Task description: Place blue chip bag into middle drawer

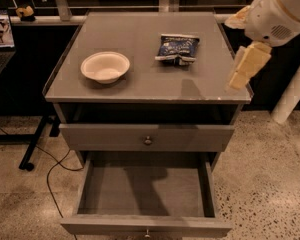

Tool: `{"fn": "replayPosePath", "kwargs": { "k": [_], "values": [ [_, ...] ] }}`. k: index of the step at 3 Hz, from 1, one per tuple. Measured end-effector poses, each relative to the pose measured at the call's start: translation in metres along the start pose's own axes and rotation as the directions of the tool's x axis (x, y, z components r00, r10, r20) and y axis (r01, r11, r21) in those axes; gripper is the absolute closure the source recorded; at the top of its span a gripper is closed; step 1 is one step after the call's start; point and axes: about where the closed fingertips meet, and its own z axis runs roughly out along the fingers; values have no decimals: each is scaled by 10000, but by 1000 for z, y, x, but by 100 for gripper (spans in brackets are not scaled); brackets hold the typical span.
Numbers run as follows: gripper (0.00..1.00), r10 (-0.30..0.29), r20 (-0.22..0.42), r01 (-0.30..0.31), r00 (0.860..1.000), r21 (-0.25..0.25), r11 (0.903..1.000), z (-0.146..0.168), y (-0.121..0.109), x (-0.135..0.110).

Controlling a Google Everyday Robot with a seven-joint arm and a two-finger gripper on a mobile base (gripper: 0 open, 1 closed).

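The blue chip bag (177, 48) lies flat on the grey cabinet top (140, 84), right of centre towards the back. The middle drawer (145, 191) is pulled wide open below, and its inside is bare. My gripper (238, 79) hangs from the white arm over the top's right edge. It points down and sits to the right of the bag and a little nearer the front, apart from it and holding nothing.
A white bowl (105, 66) stands on the left of the top. The uppermost knobbed drawer (147, 137) sits above the open one. A laptop (0, 31) is at far left, a cable (50, 169) runs on the floor, and a white post (292, 96) leans at right.
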Motion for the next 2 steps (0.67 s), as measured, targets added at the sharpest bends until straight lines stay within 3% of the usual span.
{"fn": "replayPosePath", "kwargs": {
  "k": [1, 2],
  "values": [
    [0, 29, 198, -23, 9998, -315, 9995, 28, -27, -6],
    [0, -294, -120, 285, 9995, -708, 9971, 42, -33, -7]
  ]
}}
